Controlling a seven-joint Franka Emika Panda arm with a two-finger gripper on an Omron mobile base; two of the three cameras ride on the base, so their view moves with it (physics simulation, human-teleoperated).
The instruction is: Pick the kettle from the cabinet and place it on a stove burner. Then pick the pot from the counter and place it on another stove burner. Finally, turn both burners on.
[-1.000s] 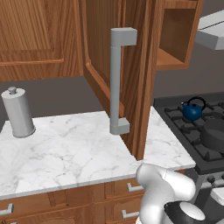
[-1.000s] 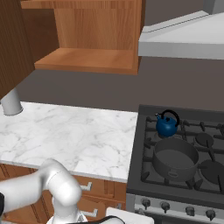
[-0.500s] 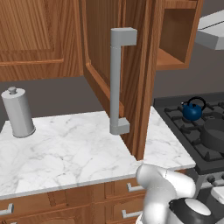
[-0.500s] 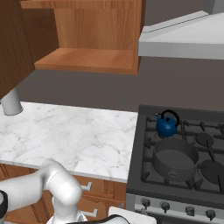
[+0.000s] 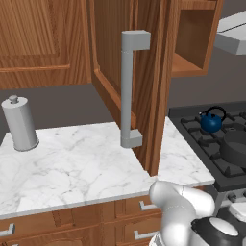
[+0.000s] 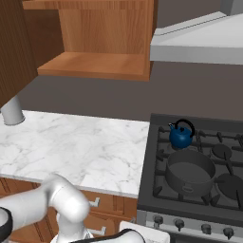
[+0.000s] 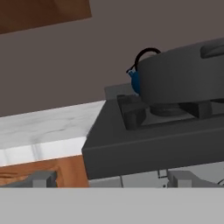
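kettle (image 6: 181, 136) on rear burner | pot (image 6: 190, 170) on front burner, just before kettle | cabinet door (image 5: 126, 81) open | canister (image 5: 20, 123) on counter (image 6: 85, 147) | gripper opening: cannot tell

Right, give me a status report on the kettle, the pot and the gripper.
Kettle on a rear burner. Pot on the front burner before it. Gripper low in front of the stove, holding nothing visible; jaw state unclear. Knobs unobstructed.

robot arm (image 5: 182, 206) apparently shifted slightly right
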